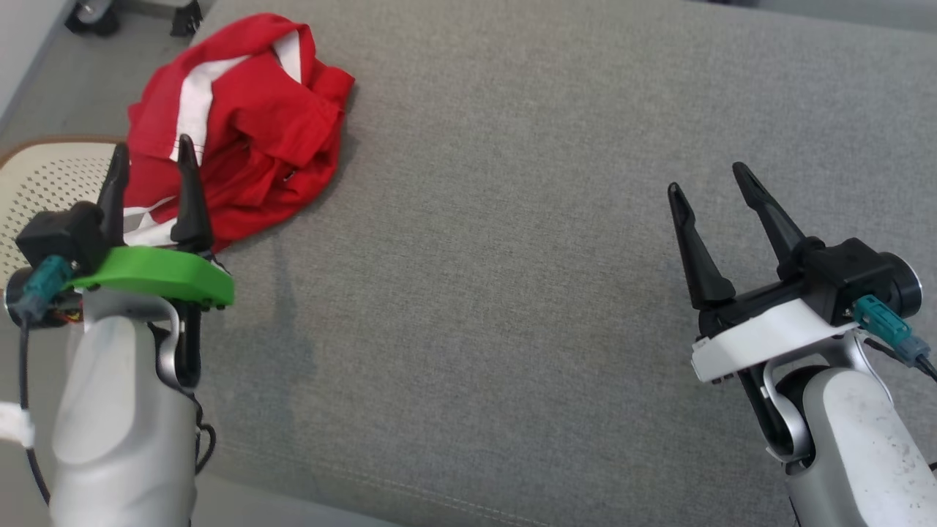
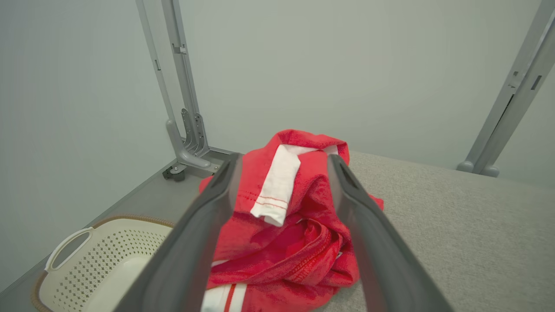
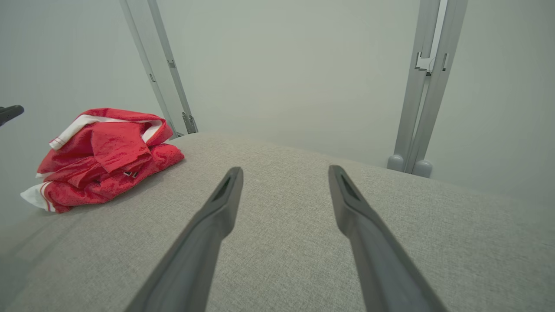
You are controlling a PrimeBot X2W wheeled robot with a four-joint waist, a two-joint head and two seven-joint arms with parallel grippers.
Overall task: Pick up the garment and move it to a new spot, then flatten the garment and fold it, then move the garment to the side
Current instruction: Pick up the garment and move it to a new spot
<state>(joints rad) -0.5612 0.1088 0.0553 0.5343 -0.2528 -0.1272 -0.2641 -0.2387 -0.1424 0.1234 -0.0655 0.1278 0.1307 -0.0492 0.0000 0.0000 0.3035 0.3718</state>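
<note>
Left hand (image 1: pixel 152 144) spread at garment (image 1: pixel 249 124); basket (image 1: pixel 44 179) beside; right hand (image 1: pixel 706 178) spread

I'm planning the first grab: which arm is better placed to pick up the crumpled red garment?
Left, most likely. The left claw is open and points straight at the red garment, framing the heap in its wrist view. The right claw, also open, hangs far across the grey surface from it.

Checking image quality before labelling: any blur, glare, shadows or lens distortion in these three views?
Head view: even soft light, no glare, faint shadow beside the left gripper on the grey surface. Left wrist view: its fingers blurred, garment sharp, frame posts bowed. Right wrist view: posts bowed too, right gripper soft-edged.
</note>
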